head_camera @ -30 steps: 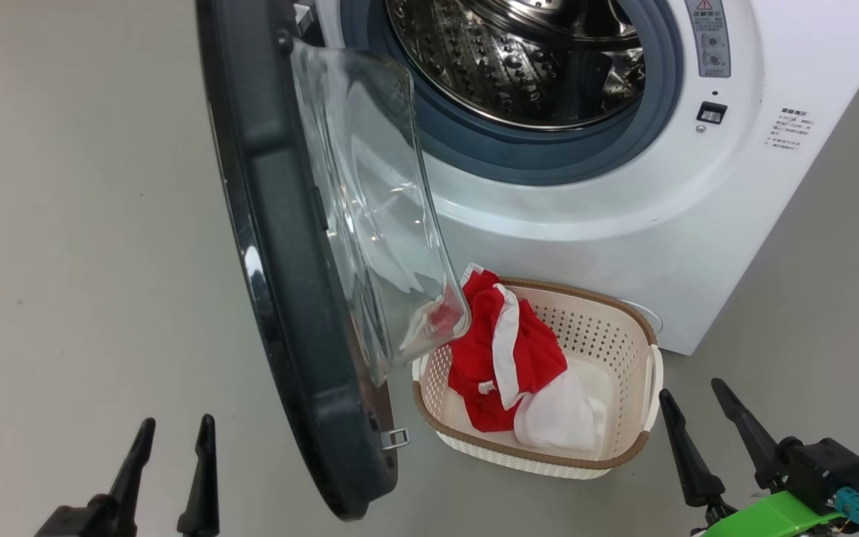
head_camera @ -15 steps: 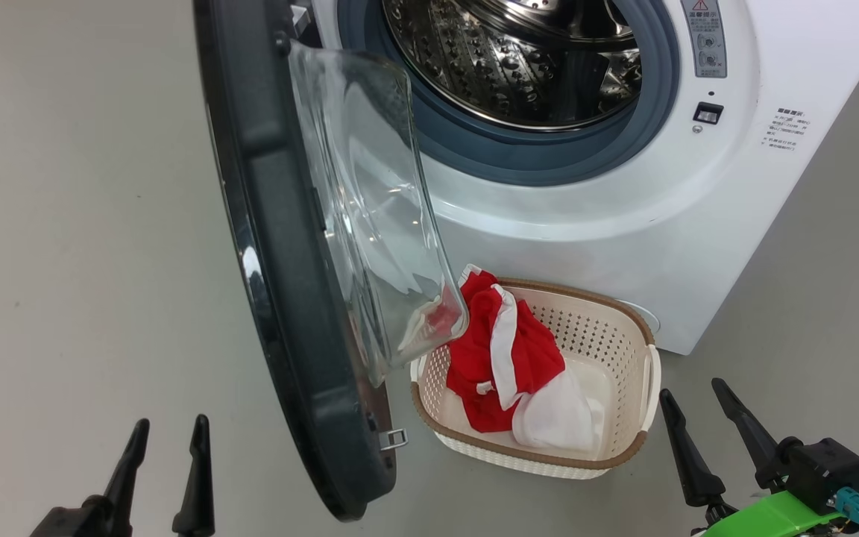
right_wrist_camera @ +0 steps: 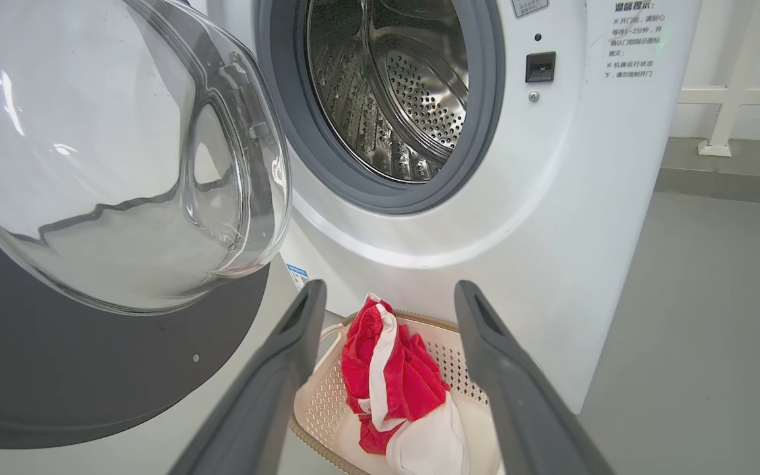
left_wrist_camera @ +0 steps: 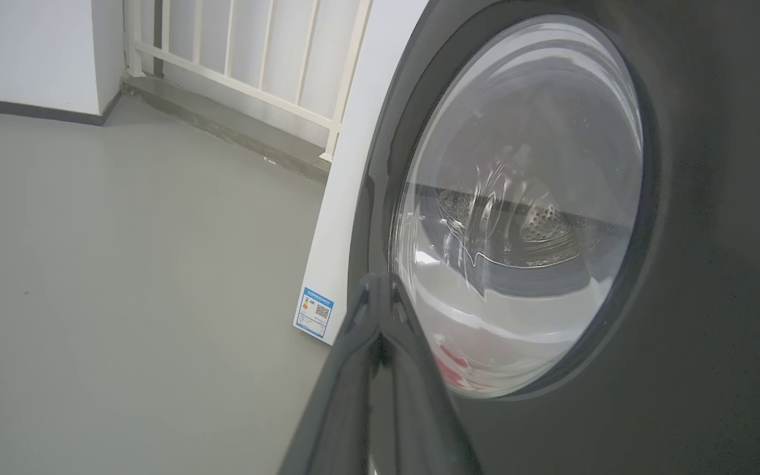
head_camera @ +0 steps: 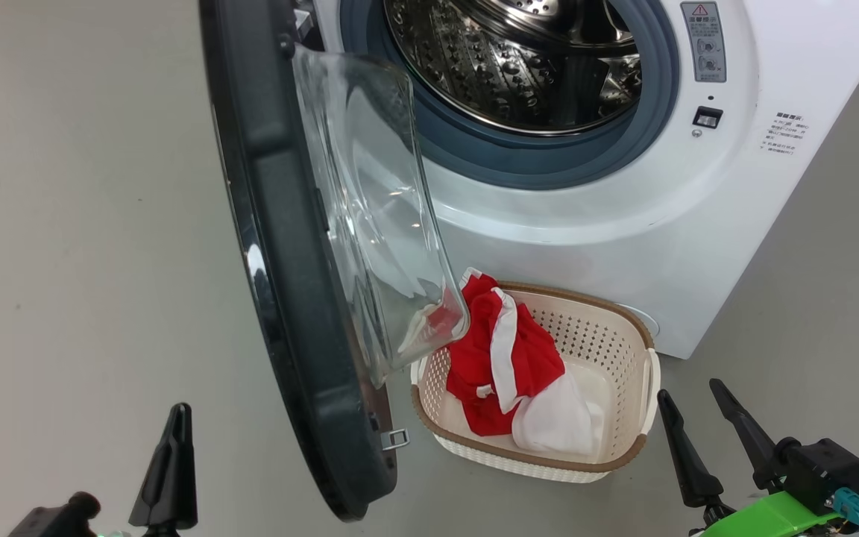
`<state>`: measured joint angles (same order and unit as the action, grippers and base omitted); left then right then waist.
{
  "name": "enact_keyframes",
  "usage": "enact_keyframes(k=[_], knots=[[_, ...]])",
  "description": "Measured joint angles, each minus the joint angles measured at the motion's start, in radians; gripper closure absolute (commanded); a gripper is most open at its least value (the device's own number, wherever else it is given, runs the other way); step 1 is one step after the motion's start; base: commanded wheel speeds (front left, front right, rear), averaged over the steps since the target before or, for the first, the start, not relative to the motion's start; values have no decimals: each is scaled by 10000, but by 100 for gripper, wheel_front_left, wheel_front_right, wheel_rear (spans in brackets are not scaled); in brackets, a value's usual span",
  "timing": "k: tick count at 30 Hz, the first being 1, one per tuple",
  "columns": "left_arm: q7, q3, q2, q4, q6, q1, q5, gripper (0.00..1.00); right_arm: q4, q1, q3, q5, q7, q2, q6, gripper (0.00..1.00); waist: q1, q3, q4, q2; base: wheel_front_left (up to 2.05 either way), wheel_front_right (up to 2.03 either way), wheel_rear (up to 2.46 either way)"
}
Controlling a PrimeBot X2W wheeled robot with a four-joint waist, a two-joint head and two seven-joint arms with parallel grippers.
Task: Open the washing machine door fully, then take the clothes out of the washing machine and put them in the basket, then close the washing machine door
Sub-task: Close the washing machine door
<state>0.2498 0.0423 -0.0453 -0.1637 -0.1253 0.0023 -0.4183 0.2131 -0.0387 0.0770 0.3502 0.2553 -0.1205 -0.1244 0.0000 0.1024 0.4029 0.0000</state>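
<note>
One washing machine [head_camera: 586, 246], door [head_camera: 280, 246], basket [head_camera: 593, 332], clothes heap [head_camera: 526, 350] each; two tools: left tool [head_camera: 180, 410], right tool [head_camera: 690, 389].

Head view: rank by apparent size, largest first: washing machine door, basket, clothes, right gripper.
1. washing machine door: largest by far, though it swings towards the camera, which inflates it.
2. basket
3. clothes, lying inside the basket.
4. right gripper: smallest, cut off by the frame edge.

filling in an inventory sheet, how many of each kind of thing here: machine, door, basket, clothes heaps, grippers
washing machine: 1
washing machine door: 1
basket: 1
clothes, one heap in the basket: 1
grippers, left gripper and right gripper: 2
total: 6
</note>
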Motion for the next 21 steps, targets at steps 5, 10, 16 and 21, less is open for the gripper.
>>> enact_keyframes(k=[5, 10, 16, 21], knots=[[4, -566, -320, 313, 0, 1, -2347, 100, 6, 0, 13, 0, 0, 23, 0, 0, 0, -15, -47, 0, 0, 0, 0], [31, -1624, -1177, 690, 0, 4, -4614, 100, 10, -1, 21, 0, 0, 67, 0, 0, 0, 9, -115, 0, 0, 0, 0], [31, -2706, -2211, 1404, 0, 6, -7643, 100, 8, 0, 19, 0, 0, 107, 0, 0, 0, 105, -191, 0, 0, 0, 0], [-88, -3273, -3225, 2094, 0, 5, -10178, 100, 6, 1, 12, 0, 0, 121, 0, 0, 0, 186, -258, 0, 0, 0, 0]])
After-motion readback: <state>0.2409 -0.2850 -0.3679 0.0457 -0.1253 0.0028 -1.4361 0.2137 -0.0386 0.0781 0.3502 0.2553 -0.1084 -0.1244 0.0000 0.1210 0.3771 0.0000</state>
